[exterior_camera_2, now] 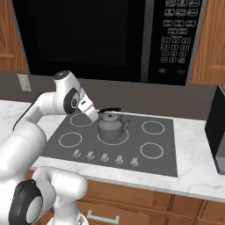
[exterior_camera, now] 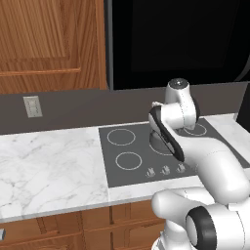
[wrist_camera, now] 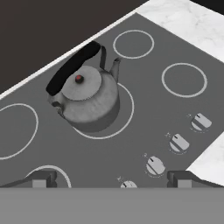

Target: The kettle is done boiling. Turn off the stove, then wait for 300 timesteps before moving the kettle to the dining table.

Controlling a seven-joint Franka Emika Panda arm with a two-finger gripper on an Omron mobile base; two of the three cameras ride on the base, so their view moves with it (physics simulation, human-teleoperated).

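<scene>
The kettle [exterior_camera_2: 110, 126] is squat grey metal with a black arched handle, and it stands upright on the middle ring of the stove [exterior_camera_2: 151, 147]. In the hand view the kettle [wrist_camera: 87, 98] sits left of centre, spout toward the far rings. My gripper [wrist_camera: 112, 179] hovers above the stove's front edge, over the row of silver knobs [wrist_camera: 155, 165]. It is open, both fingertips [wrist_camera: 41, 178] wide apart with nothing between them. From the right base the gripper [exterior_camera_2: 94, 116] hangs just left of the kettle without touching it. My arm covers the kettle in the left base view, where the stove [exterior_camera: 127, 146] shows. The dining table is out of view.
White marble counter [exterior_camera: 49, 166] runs left of the cooktop, with a wall outlet [exterior_camera: 32, 106] behind it. A black microwave [exterior_camera_2: 176, 39] hangs low over the stove. A dark appliance [exterior_camera_2: 217, 132] stands on the counter at the right. Wooden drawers line the front below.
</scene>
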